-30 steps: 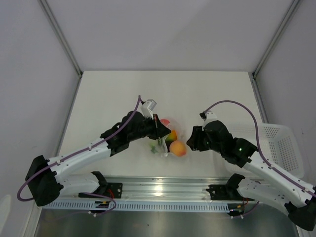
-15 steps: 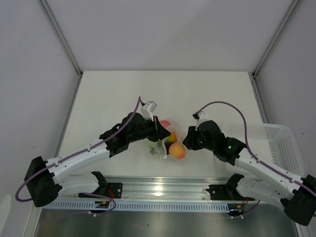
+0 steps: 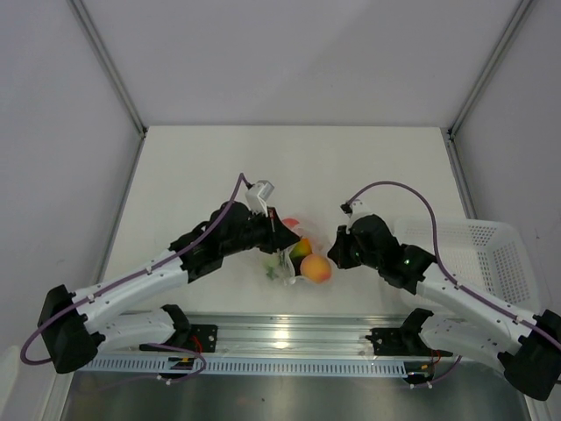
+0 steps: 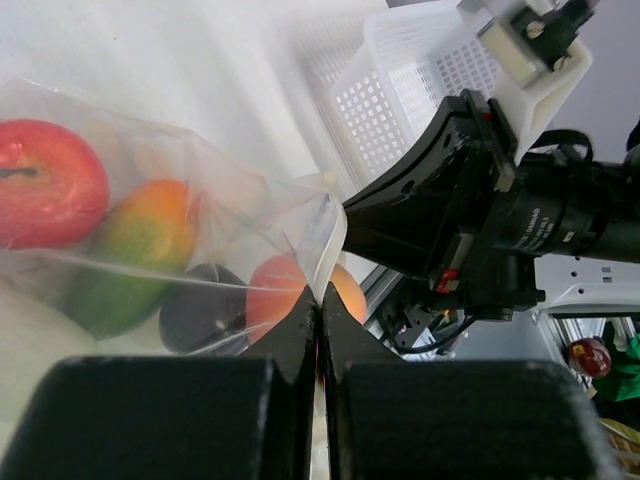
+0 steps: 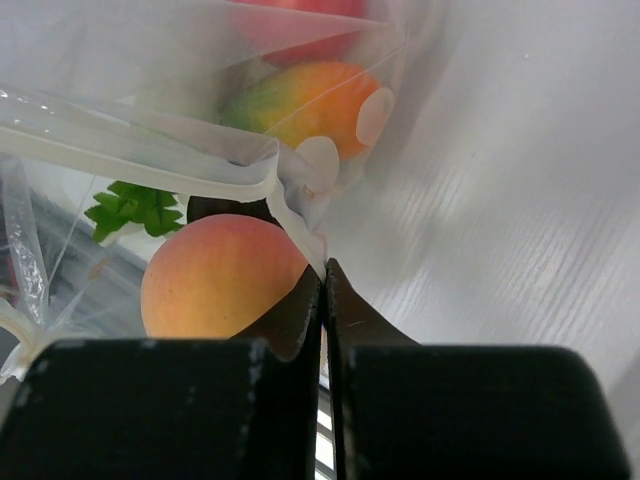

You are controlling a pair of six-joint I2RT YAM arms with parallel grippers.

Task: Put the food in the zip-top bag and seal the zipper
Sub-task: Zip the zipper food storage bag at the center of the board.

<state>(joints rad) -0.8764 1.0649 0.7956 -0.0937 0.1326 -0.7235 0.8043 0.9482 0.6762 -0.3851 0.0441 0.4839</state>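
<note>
The clear zip-top bag (image 3: 296, 254) lies between my two grippers with food inside. In the left wrist view a red round fruit (image 4: 45, 180), an orange-green one (image 4: 140, 235), a dark-purple piece (image 4: 195, 315) and a peach (image 4: 280, 295) show through the plastic. My left gripper (image 4: 320, 300) is shut on the bag's edge. My right gripper (image 5: 323, 270) is shut on the opposite corner of the bag, beside the peach (image 5: 220, 285). The zipper (image 5: 150, 165) runs as a pale strip across the mouth. Green leaves (image 5: 130, 210) lie under it.
A white slotted basket (image 3: 491, 254) stands at the right edge of the table, behind my right arm. The rail with the arm bases (image 3: 289, 338) runs along the near edge.
My right gripper moved left to the bag's corner and closed on it. My left gripper stayed shut on the bag and shifted slightly.
</note>
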